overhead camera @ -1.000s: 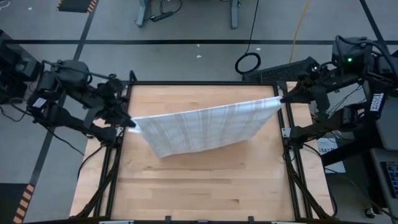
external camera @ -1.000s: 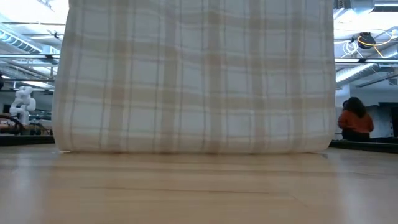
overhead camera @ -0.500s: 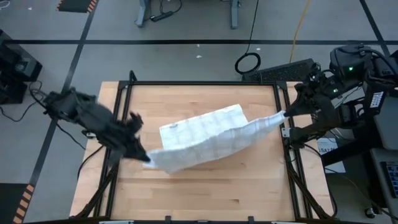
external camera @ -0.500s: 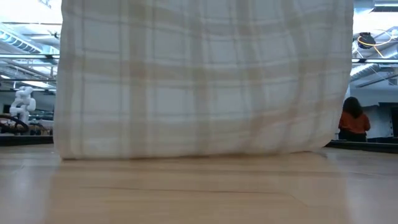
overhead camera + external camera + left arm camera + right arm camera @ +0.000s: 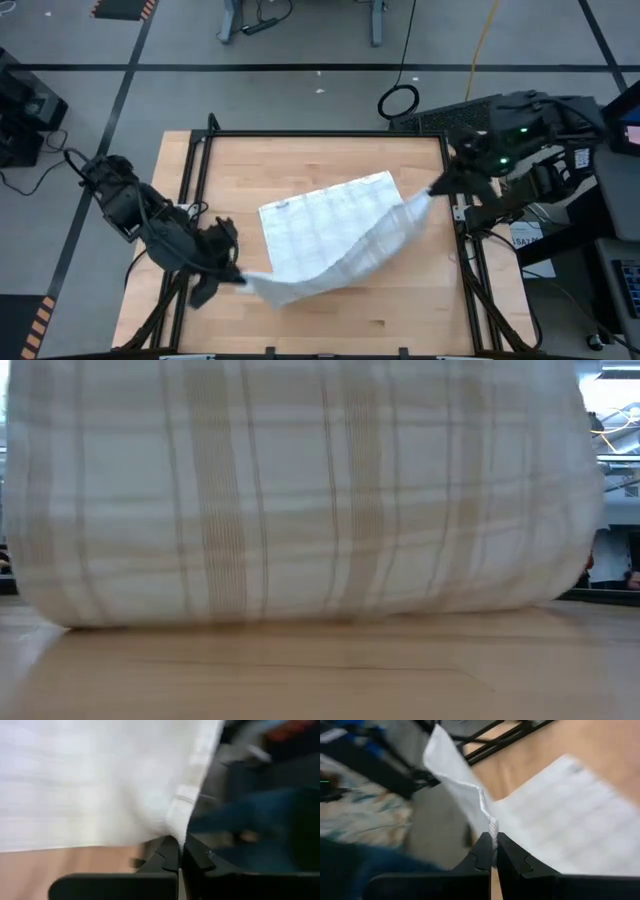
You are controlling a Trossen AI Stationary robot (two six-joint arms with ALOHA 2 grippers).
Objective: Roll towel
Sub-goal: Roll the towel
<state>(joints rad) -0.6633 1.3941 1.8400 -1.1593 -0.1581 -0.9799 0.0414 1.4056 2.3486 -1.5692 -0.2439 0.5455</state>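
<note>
The towel is a thin, limp white cloth crossed by a tan-grey grid check. It lies partly doubled over itself on the middle of the table, whose top is pale wooden planks inside a black metal frame. From above, a flat checked panel runs from mid-table toward the far right, and a folded, sagging edge runs along the near side from the left corner to the right corner. A small white label shows at the panel's far left corner. At table height the cloth fills nearly the whole picture as a soft curved wall, its rounded lower fold resting on the wood.

The left gripper is high over the near left part of the table, fingers pressed together on the towel's near left corner; its wrist view shows the hem pinched between the dark fingertips. That arm reaches in from the left edge, bent and angled toward the near side.

The right gripper sits just inside the right frame rail, also clamped on a corner, and the cloth rises to it in a raised ridge. Its wrist view shows the bunched hem nipped between the fingers
</note>
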